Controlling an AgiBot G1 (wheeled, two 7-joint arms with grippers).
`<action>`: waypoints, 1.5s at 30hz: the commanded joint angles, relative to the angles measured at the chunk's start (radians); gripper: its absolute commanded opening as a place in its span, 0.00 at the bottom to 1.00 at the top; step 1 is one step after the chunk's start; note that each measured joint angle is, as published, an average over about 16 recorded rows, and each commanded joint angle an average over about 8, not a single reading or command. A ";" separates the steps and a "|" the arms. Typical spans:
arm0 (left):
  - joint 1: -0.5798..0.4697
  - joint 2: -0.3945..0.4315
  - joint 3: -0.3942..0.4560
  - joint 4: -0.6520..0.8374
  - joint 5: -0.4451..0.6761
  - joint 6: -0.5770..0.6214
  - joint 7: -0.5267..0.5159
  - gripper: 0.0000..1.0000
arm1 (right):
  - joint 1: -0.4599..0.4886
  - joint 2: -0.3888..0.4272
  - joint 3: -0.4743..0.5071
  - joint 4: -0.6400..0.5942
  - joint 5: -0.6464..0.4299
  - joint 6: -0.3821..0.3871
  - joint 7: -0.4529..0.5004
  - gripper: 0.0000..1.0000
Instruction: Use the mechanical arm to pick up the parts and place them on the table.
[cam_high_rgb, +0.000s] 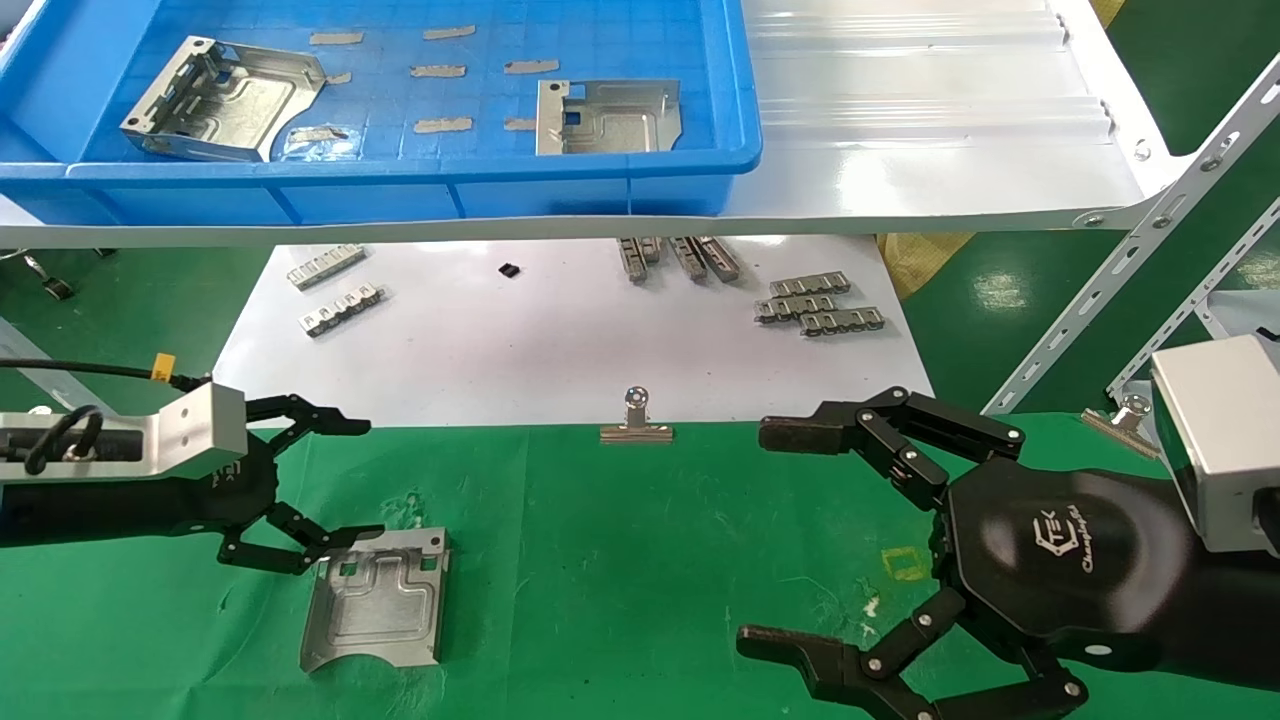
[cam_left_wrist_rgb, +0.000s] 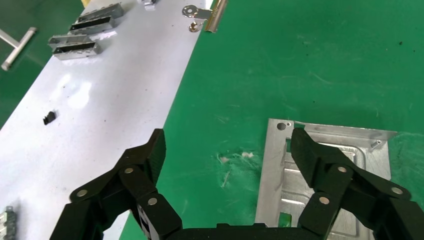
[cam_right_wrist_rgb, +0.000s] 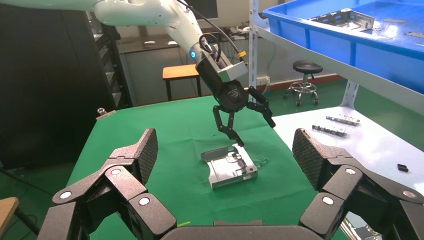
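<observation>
Green table (cam_high_rgb: 620, 560) fills the near half, with open cloth between the two arms. Blue crate (cam_high_rgb: 400, 185) sits on the shelf above and holds two parts (cam_high_rgb: 222, 98), (cam_high_rgb: 607, 117). White board (cam_high_rgb: 560, 340) carries small metal strips (cam_high_rgb: 820, 305). Right gripper (cam_high_rgb: 770, 535) hangs spread and empty. Left gripper (cam_high_rgb: 350, 480) is also spread, its lower finger just at the edge of a third part (cam_high_rgb: 378, 600), which lies flat on the cloth.

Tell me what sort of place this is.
Probably a factory or lab workstation for sorting metal parts: stamped plates sit in a blue crate on a white shelf rack, one part on the green-clothed table.
</observation>
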 joint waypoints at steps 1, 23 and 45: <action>-0.002 0.001 0.004 0.000 0.005 0.000 0.005 1.00 | 0.000 0.000 0.000 0.000 0.000 0.000 0.000 1.00; 0.219 -0.095 -0.191 -0.433 -0.138 -0.027 -0.284 1.00 | 0.000 0.000 0.000 0.000 0.000 0.000 0.000 1.00; 0.456 -0.197 -0.401 -0.900 -0.291 -0.056 -0.596 1.00 | 0.000 0.000 0.000 0.000 0.000 0.000 0.000 1.00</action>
